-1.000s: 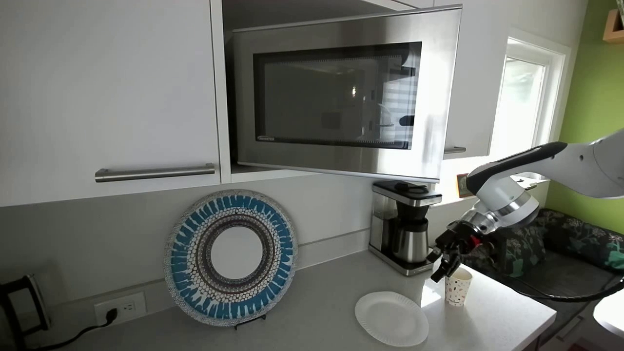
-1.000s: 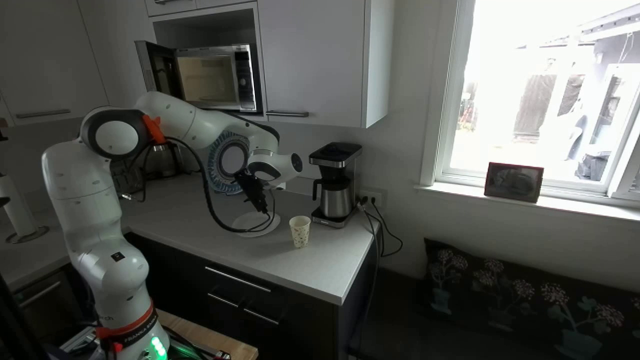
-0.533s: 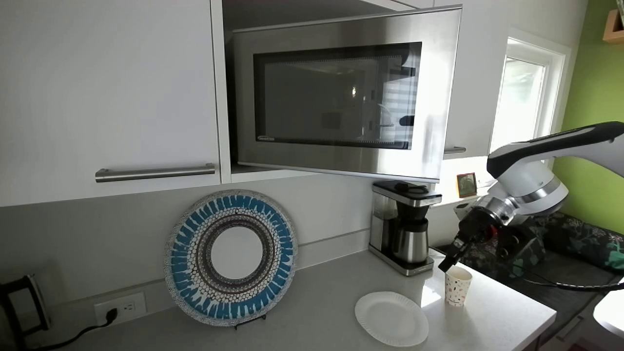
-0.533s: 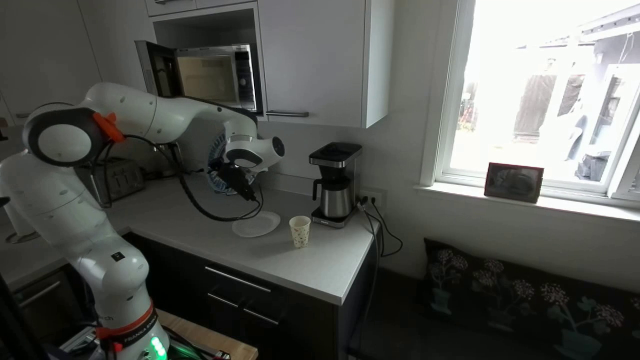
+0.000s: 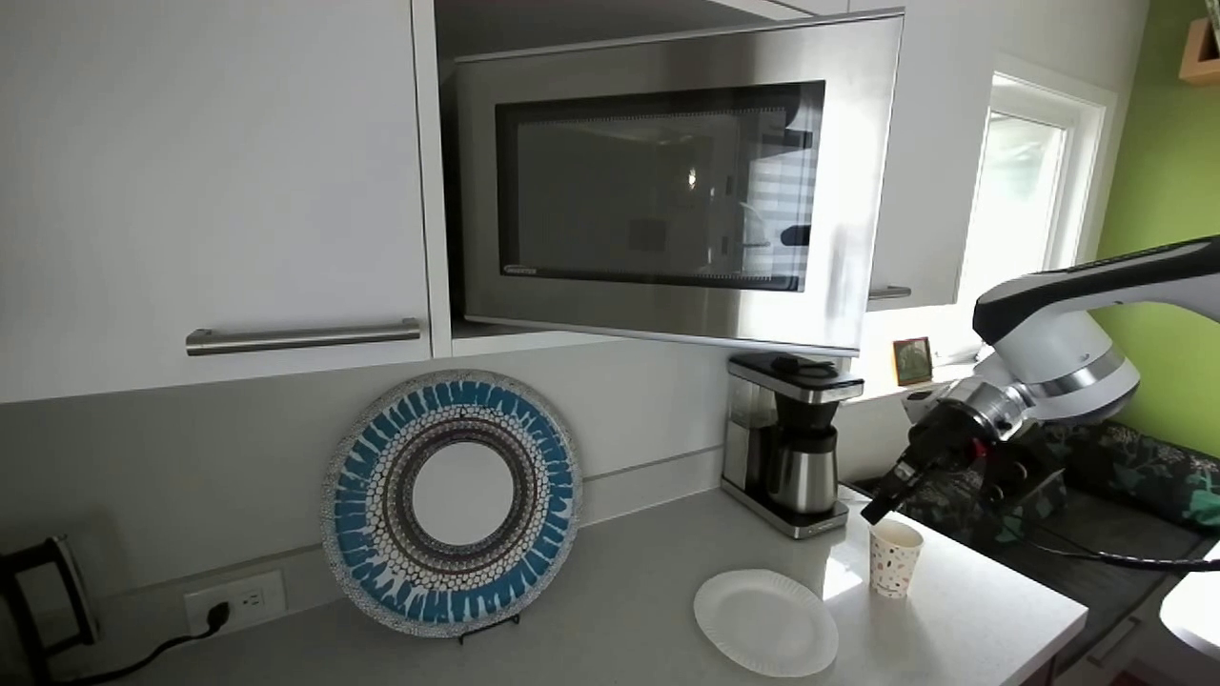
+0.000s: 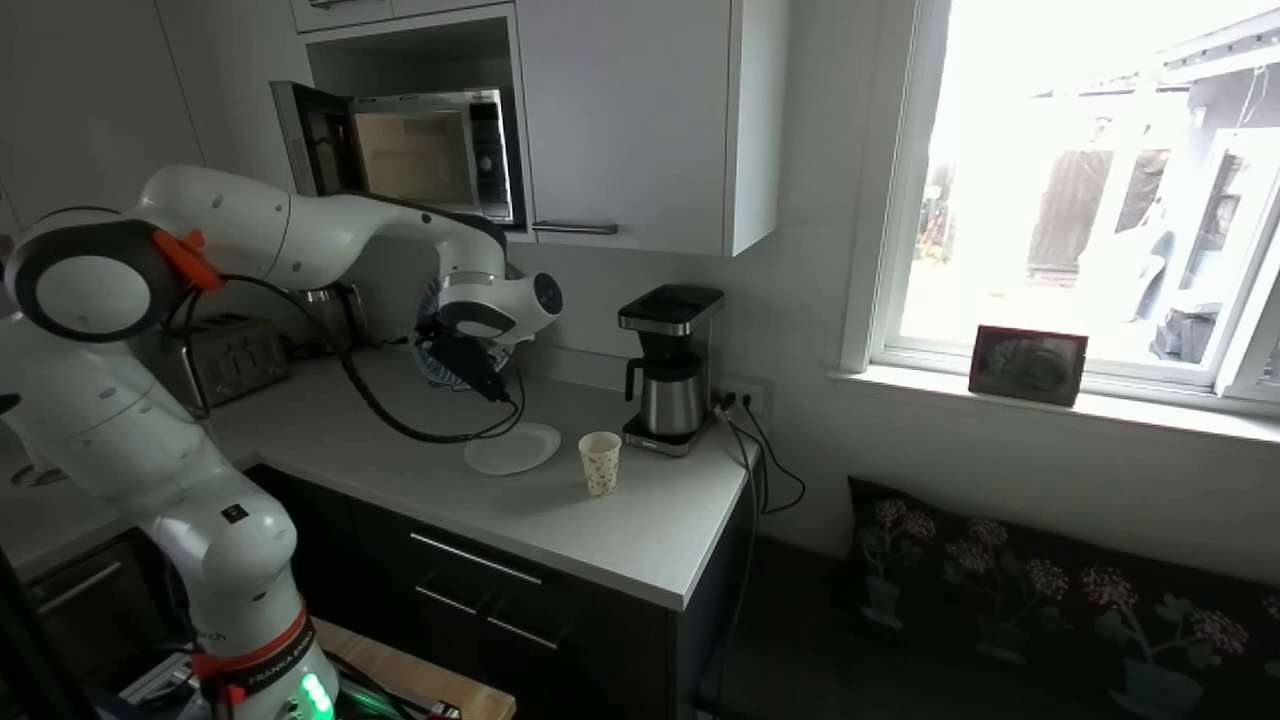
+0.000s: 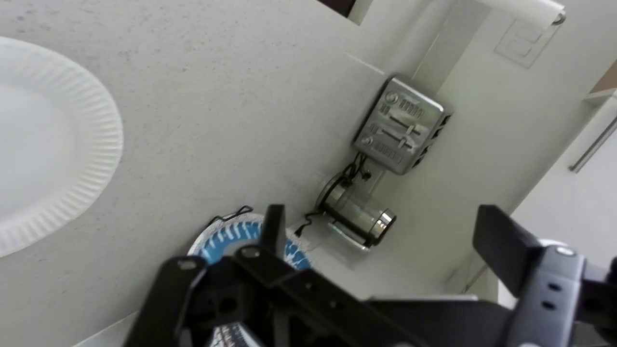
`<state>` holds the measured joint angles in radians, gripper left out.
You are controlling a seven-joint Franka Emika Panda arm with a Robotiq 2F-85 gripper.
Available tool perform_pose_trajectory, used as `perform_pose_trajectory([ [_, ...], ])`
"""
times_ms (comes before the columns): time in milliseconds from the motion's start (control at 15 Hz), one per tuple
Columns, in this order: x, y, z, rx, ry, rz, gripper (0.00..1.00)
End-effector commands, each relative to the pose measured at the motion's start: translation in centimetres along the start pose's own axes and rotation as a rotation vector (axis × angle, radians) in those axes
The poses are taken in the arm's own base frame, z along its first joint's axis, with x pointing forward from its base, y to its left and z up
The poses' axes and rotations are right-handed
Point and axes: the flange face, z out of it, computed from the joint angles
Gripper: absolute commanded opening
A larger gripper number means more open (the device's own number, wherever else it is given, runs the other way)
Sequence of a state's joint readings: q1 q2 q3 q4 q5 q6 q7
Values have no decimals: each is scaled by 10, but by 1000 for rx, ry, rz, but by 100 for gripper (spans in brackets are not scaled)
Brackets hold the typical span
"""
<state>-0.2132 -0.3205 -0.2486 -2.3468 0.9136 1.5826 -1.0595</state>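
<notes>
Plainly, from where I stand: gripper (image 7: 384, 231), fingers (image 7: 273, 226) spread wide; hanging clear of plate (image 5: 765, 624) and cup (image 5: 896, 562) | plate flat on counter (image 5: 629, 591); cup upright near it, the two apart | coffee maker (image 5: 803, 467) near cup, by the wall (image 5: 648, 410); microwave (image 6: 430, 150) above, door (image 5: 658, 210) swung open; toaster (image 7: 402, 125) beside kettle (image 7: 354, 207) further along the counter

Along the back edge of the counter (image 6: 610, 535) we have: one blue-patterned disc (image 5: 454, 505), standing on edge; one glass kettle (image 7: 359, 209); one silver toaster (image 7: 400, 124); near the outer back corner, one coffee maker (image 6: 672, 375).
</notes>
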Motion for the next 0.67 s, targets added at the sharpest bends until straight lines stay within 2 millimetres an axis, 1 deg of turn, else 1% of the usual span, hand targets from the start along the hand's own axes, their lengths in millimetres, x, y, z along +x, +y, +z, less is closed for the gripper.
perform_pose_trajectory([
  [0, -22, 36, -13, -102, 123, 80, 100],
  [67, -28, 47, -14, -147, 146, 105, 100],
  [267, -42, 76, -8, -243, 154, 210, 100],
  [467, -54, 96, 4, -261, 130, 318, 100],
  [600, -57, 107, 12, -260, 118, 367, 100],
])
